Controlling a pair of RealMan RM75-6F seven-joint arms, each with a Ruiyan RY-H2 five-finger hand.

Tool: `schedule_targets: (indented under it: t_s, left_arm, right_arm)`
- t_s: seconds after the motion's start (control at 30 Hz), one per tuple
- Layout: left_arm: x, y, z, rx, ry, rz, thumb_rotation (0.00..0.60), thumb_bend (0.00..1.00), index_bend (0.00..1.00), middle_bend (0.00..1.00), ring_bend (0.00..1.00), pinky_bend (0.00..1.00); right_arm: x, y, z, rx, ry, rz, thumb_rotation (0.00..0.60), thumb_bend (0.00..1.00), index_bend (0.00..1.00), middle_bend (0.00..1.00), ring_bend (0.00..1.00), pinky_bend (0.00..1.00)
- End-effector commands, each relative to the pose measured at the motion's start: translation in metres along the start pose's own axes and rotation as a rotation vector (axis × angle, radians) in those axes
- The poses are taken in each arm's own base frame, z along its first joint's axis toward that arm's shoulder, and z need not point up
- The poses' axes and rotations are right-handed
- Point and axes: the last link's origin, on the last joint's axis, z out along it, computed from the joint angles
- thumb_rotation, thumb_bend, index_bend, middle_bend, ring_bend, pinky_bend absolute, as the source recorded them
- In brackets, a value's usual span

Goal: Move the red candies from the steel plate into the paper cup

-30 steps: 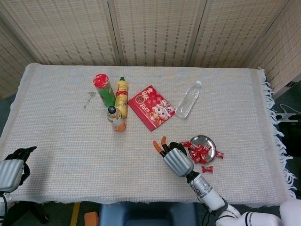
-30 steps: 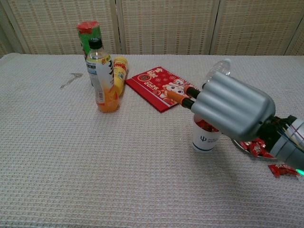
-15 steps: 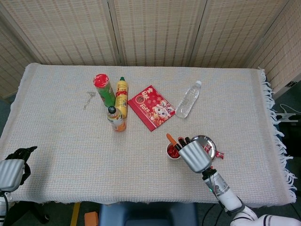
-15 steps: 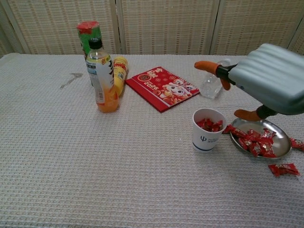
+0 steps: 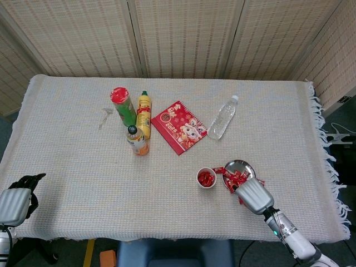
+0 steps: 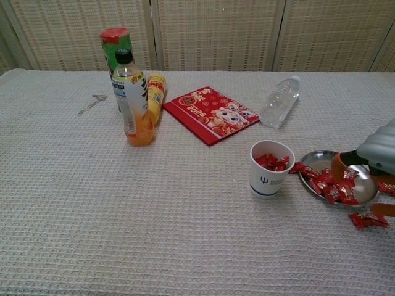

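Now the right hand [image 5: 255,195] sits at the near rim of the steel plate [image 6: 322,160], red candies [image 6: 334,189] just beyond its fingertips; grip unclear. Paper cup [image 6: 270,168] lies to plate's left. Left hand [image 5: 15,200] idle, far off, grip unclear too.

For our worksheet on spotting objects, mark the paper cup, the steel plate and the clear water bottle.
paper cup [image 6: 270,176], chest view, on its white front wall.
steel plate [image 6: 321,159], chest view, on the bare metal at its back.
clear water bottle [image 5: 222,118], head view, on the middle of its body.
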Motion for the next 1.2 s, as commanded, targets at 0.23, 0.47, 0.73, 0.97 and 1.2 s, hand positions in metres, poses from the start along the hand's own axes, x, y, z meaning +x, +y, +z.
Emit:
schedule_targets:
  t_s: [0.23,0.47,0.73,0.97,1.2]
  left_arm:
    - [-0.001,0.0,0.0,-0.004,-0.003,0.001,0.6,0.97,0.17,0.23,0.19,0.35]
    - [-0.001,0.0,0.001,-0.004,-0.008,0.001,0.6,0.96,0.17,0.23,0.19,0.35]
    - [-0.002,0.0,0.0,0.006,-0.002,0.009,0.6,0.96,0.17,0.24,0.19,0.35]
    - [-0.001,-0.001,0.0,0.006,-0.002,0.005,0.6,0.96,0.17,0.24,0.19,0.35]
    - [0.0,-0.001,0.0,0.002,-0.002,-0.001,0.6,0.96,0.17,0.23,0.19,0.35]
  right_arm:
    - [-0.018,0.002,0.0,-0.012,-0.036,0.005,0.597,0.15,0.49,1.0,0.88,1.0]
    - [-0.029,0.007,-0.006,-0.027,-0.058,0.005,0.598,0.15,0.52,1.0,0.88,1.0]
    - [-0.039,0.004,0.001,-0.035,-0.075,-0.037,0.596,0.15,0.46,1.0,0.88,1.0]
    - [-0.043,-0.001,0.007,-0.039,-0.093,-0.047,0.597,0.15,0.46,1.0,0.88,1.0]
    - [-0.046,-0.002,0.007,-0.035,-0.105,-0.04,0.597,0.21,0.53,1.0,0.88,1.0]
